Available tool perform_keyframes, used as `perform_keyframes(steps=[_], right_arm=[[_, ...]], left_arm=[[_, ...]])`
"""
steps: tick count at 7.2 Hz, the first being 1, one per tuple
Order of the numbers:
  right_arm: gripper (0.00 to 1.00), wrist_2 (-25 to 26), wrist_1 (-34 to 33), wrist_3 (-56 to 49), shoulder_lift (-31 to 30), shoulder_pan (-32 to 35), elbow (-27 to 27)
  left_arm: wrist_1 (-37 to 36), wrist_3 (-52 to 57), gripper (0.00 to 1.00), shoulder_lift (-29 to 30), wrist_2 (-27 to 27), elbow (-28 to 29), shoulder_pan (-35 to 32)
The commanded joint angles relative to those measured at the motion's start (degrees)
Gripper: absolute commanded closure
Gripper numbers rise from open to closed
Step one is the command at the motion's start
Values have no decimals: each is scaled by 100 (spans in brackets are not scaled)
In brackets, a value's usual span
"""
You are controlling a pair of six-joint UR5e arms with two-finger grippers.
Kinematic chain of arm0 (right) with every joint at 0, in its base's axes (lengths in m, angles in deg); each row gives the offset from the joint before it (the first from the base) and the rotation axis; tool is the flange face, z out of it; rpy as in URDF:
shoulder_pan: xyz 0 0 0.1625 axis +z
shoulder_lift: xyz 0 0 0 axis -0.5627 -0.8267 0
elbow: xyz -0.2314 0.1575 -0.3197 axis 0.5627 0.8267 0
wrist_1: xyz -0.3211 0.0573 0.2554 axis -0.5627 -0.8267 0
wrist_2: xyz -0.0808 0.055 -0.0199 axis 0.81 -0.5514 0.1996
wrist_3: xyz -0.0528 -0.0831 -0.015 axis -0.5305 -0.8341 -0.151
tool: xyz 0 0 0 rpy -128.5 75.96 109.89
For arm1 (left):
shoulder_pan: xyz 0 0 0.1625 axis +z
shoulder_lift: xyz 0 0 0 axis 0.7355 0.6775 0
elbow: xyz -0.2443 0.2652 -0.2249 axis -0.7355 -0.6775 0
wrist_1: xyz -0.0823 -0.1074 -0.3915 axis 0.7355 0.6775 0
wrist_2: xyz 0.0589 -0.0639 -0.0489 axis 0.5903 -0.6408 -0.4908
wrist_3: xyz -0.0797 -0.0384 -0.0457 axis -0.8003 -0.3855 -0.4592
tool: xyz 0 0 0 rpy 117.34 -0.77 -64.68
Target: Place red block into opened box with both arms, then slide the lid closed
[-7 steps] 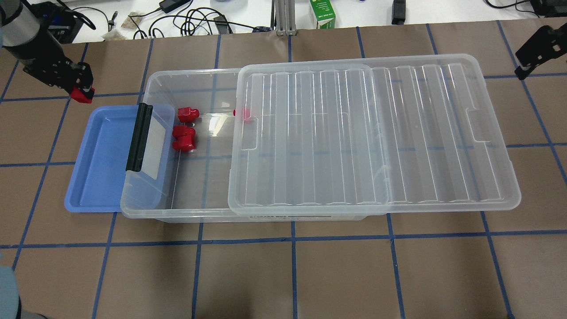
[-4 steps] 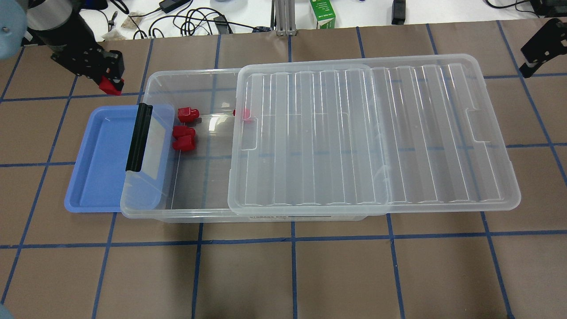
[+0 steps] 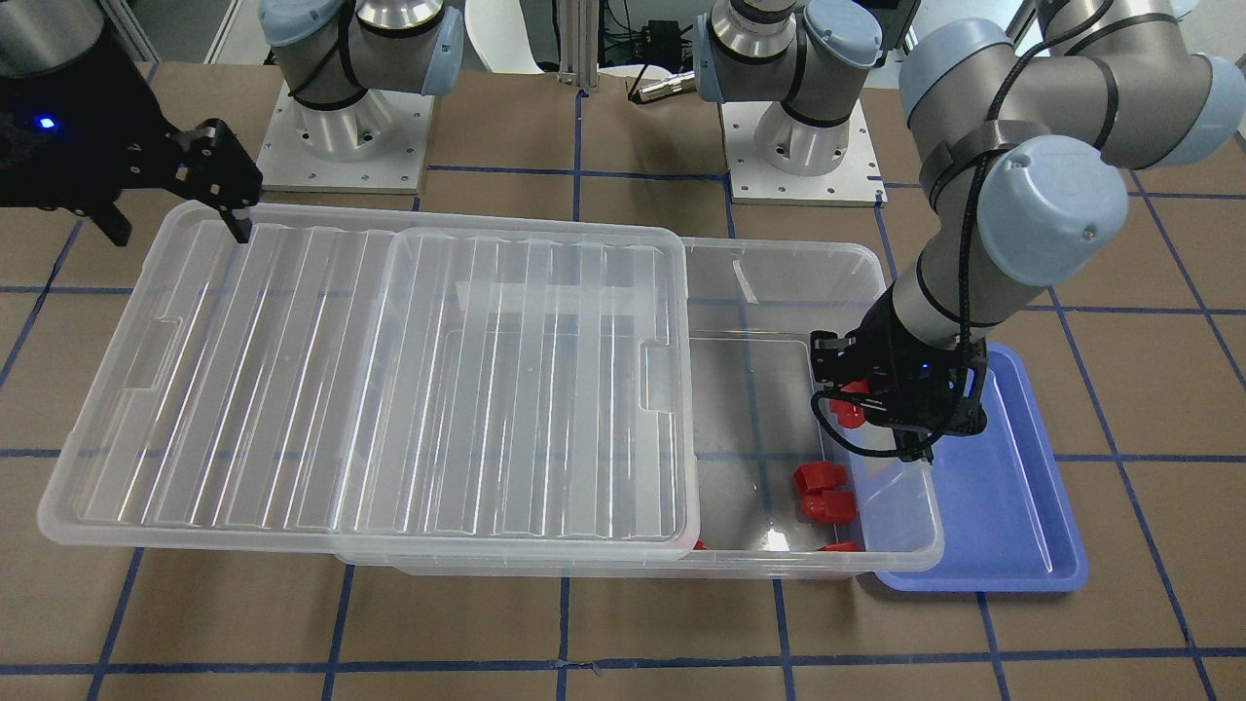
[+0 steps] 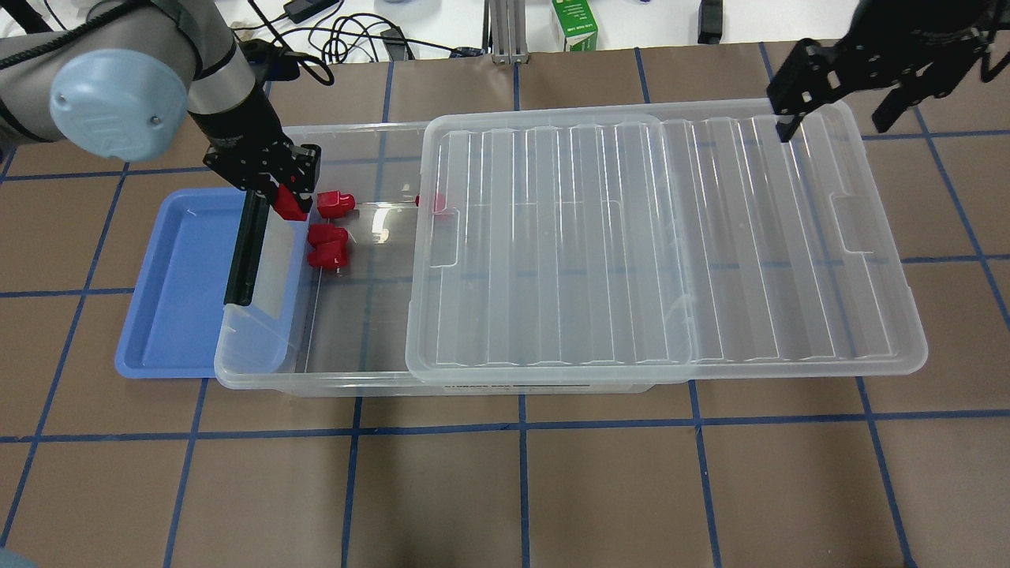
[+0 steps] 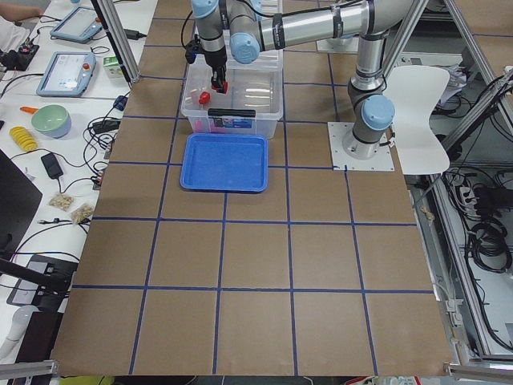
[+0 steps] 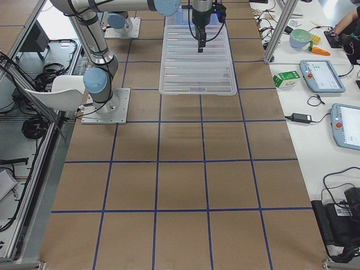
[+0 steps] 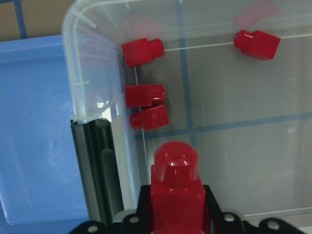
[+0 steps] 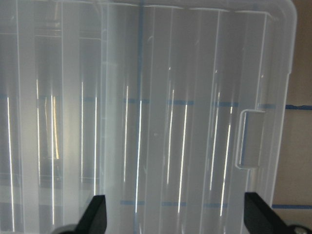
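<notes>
My left gripper (image 4: 289, 197) is shut on a red block (image 7: 175, 187), stub end down, just above the box (image 4: 347, 132) at its left end by the black bar (image 4: 246, 252). Several other red blocks (image 4: 328, 244) lie on the box floor there. The lid (image 4: 671, 237) rests on the box, slid to the right, so the left third stands uncovered. My right gripper (image 4: 835, 118) hangs open over the lid's far right corner, fingers (image 8: 95, 217) spread wide above the ribs, holding nothing.
A blue tray (image 4: 177, 300) sits partly under the box's left end. A green carton (image 4: 574, 24) and cables lie beyond the table's far edge. Both arm bases (image 3: 350, 136) stand on the robot's side.
My left gripper has carried the red block to the right, from beyond the blue tray's far corner to over the box's left end. My right gripper has moved left, in over the lid's corner.
</notes>
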Motion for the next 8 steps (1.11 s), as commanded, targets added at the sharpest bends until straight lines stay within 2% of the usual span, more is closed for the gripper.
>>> perform_keyframes(steps=[1,3,8], right_arm=[[0,-2,-208,593,128,350,26],[0,6,-253,575,111,342,-25],[0,50,-350,593,67,342,-52]], left_arm=[[-884,-209,100,117,-233,-752,-87],[-1388,-210,100,362,-252,-1054,-87],[-1689,-88,100,1031,-234,-1046,-158]])
